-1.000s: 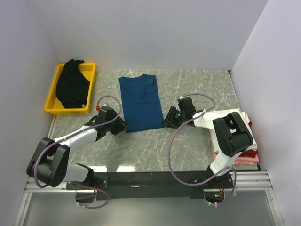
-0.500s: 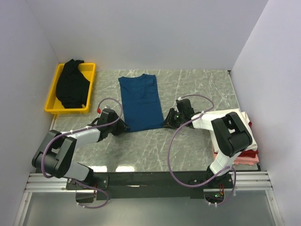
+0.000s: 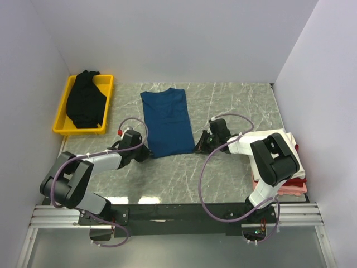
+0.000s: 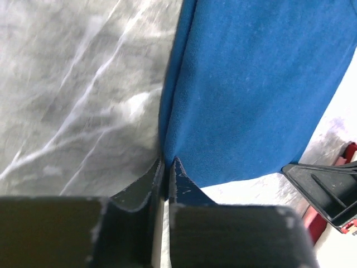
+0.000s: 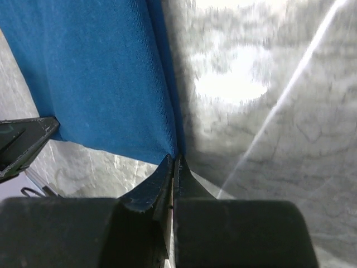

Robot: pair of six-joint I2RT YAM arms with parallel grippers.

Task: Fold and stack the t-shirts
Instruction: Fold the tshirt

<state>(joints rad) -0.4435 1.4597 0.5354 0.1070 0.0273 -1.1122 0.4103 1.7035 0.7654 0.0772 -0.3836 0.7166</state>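
Observation:
A dark blue t-shirt (image 3: 166, 121) lies on the marble table, folded into a long strip, collar at the far end. My left gripper (image 3: 146, 152) is down at its near left corner, and in the left wrist view the jaws (image 4: 166, 163) are pinched together on the blue hem (image 4: 251, 95). My right gripper (image 3: 196, 146) is at the near right corner, its jaws (image 5: 174, 159) likewise shut on the blue fabric edge (image 5: 95, 84). A black t-shirt (image 3: 85, 103) is heaped in the yellow tray. Folded white (image 3: 285, 138) and pink (image 3: 294, 190) tees are stacked at the right edge.
The yellow tray (image 3: 62, 114) stands at the far left by the wall. The folded stack sits under the right arm's elbow (image 3: 273, 159). Pale walls close in the table on three sides. Purple cables loop off both arms.
Both grippers, open beside the shirt's near corners a second ago, have slid inward a little and closed on those corners. The shirt itself has not shifted.

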